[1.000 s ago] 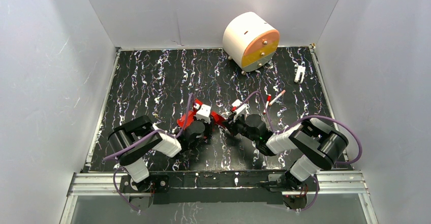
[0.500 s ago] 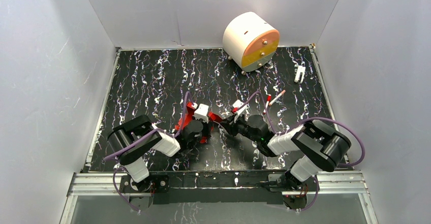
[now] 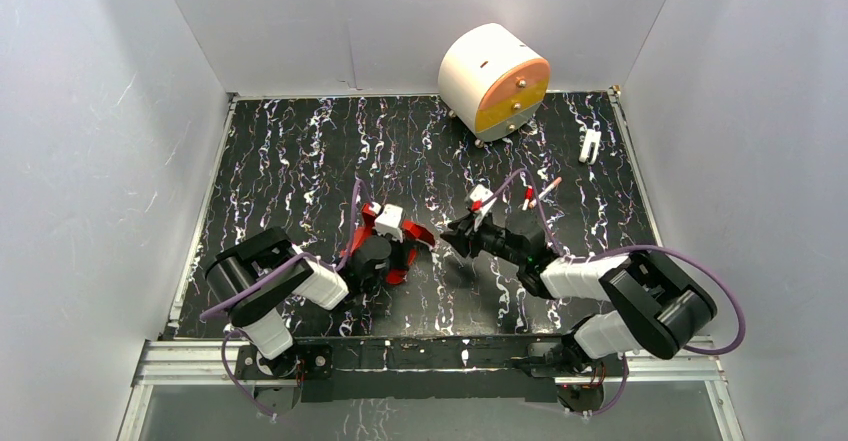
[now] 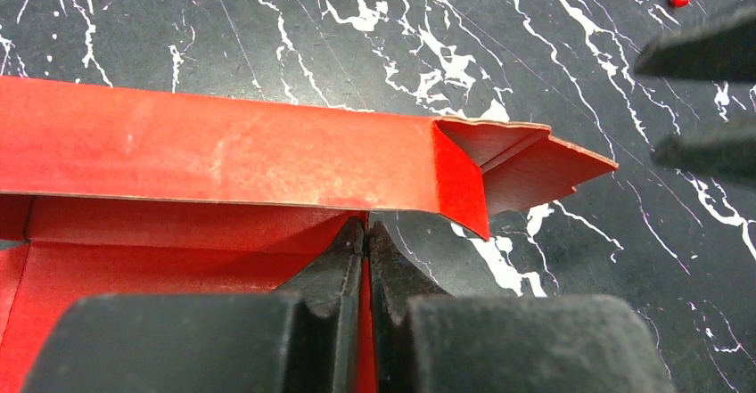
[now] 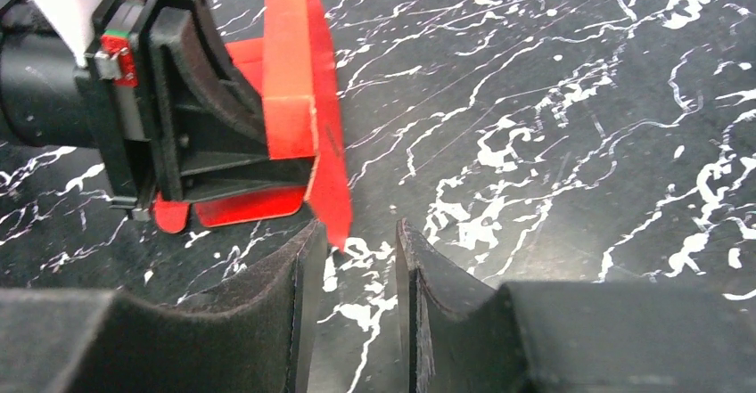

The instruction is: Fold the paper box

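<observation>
The paper box (image 3: 402,243) is bright red card, partly folded, lying at the middle of the black marbled table. In the left wrist view it shows as a long raised wall (image 4: 223,157) with a pointed end flap at the right. My left gripper (image 4: 366,233) is shut on a thin red panel of the box; it also shows in the top view (image 3: 385,231). My right gripper (image 5: 357,246) is open and empty, its fingers just short of the box's pointed flap (image 5: 330,188). In the top view it sits just right of the box (image 3: 452,235).
A large white-and-orange drum (image 3: 493,81) stands at the back right. Two small red-capped white pens (image 3: 537,196) lie behind the right arm. A small white clip (image 3: 590,145) lies near the right wall. White walls close in three sides.
My right gripper has let go of the box's right end and risen a little. My left gripper has shifted a little left with the box, which now stands more folded up.
</observation>
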Controlling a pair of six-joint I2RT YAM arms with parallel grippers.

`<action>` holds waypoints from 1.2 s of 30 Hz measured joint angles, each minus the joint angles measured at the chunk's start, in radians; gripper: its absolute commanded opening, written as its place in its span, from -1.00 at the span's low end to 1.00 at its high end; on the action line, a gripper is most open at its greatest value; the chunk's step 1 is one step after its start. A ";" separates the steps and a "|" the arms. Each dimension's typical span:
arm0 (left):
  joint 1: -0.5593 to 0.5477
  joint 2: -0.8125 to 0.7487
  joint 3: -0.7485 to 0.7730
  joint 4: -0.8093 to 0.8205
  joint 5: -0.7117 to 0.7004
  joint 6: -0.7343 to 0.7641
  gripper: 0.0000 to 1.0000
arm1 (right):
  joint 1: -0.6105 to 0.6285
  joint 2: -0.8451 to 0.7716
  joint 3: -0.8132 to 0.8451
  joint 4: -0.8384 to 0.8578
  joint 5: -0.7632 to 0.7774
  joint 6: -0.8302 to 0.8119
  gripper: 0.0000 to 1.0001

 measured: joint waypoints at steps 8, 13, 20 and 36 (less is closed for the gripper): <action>0.018 -0.002 0.000 0.000 0.032 -0.008 -1.00 | -0.068 0.079 0.116 -0.094 -0.129 -0.066 -0.14; 0.023 -0.002 0.000 0.001 0.047 -0.008 -1.00 | -0.066 0.188 0.161 -0.094 -0.213 -0.080 -0.14; 0.029 -0.002 -0.001 0.001 0.064 -0.008 -1.00 | -0.030 0.288 0.203 -0.071 -0.273 -0.082 -0.14; 0.035 -0.054 -0.020 0.000 0.097 -0.035 -0.61 | 0.002 0.383 0.203 0.088 -0.240 -0.053 -0.13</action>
